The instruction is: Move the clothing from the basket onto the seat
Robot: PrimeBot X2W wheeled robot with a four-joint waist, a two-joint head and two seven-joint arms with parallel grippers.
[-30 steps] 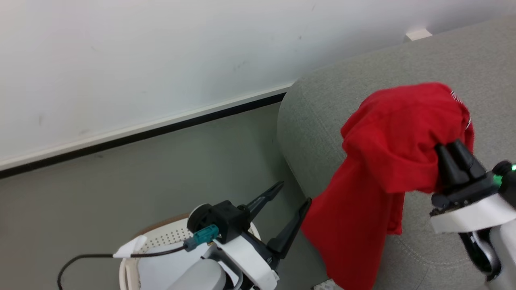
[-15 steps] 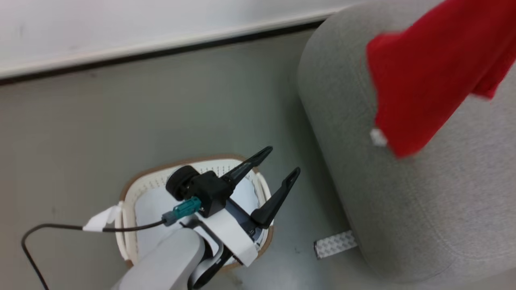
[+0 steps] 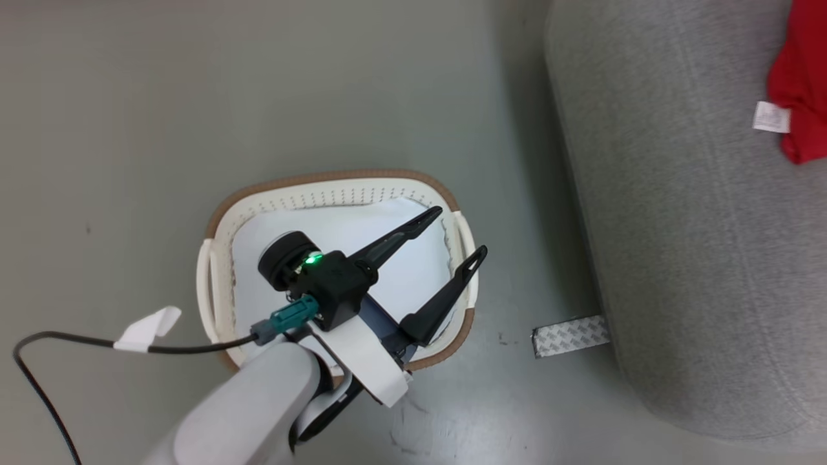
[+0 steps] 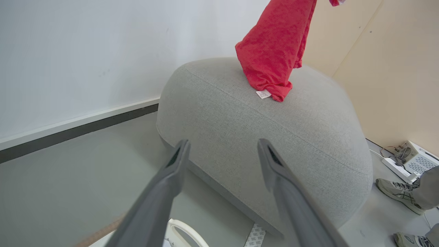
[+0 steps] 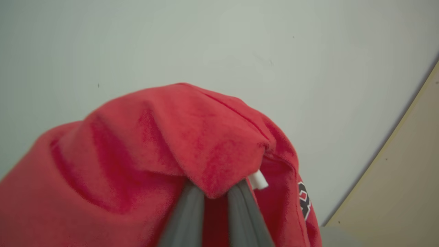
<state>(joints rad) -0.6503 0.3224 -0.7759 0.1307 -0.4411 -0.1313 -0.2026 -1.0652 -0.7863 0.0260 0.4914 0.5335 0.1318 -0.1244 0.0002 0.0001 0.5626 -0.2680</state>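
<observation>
- At the left of the head view, the basket [image 3: 336, 177] sits on the floor [image 3: 129, 129], holding a pale pad [image 3: 342, 223] and no red cloth that I can see, so the lift-out looks done.
- Above it hangs the left gripper [image 3: 462, 230], jaws spread wide and empty.
- Just right of the basket rises the seat [image 3: 678, 226], a tape strip [image 3: 570, 336] on the floor at its foot.
- Farther right, the clothing [image 3: 801, 84] hangs over the seat; the left wrist view has its lower end seeming to rest on the cushion top, the rest strung up from above.
- The right gripper [image 5: 215, 195] has its jaws pinched on a fold of it.
- Left to do, by my judgement: lower, let go, draw the arm clear.
</observation>
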